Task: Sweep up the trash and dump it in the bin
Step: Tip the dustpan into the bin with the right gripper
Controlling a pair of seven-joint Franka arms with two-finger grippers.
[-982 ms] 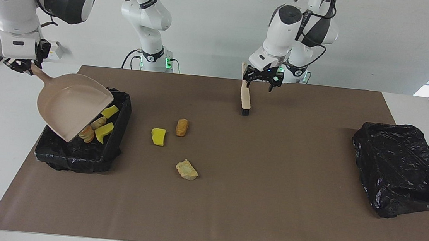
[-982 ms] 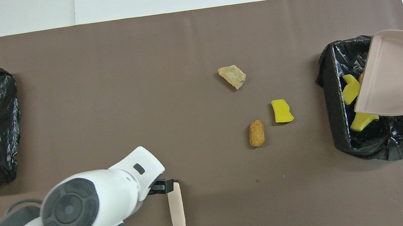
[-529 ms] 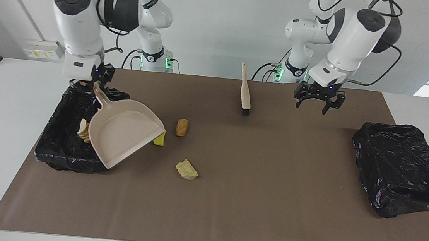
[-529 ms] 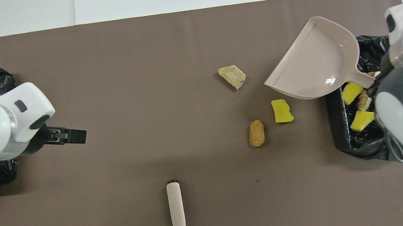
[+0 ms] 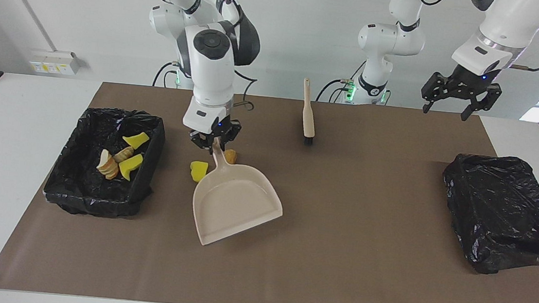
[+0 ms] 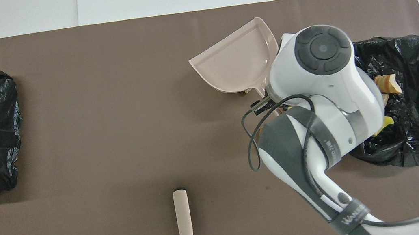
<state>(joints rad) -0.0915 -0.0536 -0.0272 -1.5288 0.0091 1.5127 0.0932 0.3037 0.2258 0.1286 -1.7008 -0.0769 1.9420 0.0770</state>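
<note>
Dustpan [image 5: 235, 206], clenched in right gripper [image 5: 213, 145], carried from bin [image 5: 100, 195] at frame's left (four pieces dumped) to centre mat, beside remaining trash [image 5: 198, 170]; left gripper [image 5: 459, 97] released, withdrawn upper right.

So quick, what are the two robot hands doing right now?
Right gripper: shut on the dustpan handle, over the mat near the trash.
Left gripper: open, holding nothing, up by the bagged bin; this arm waits.
</note>
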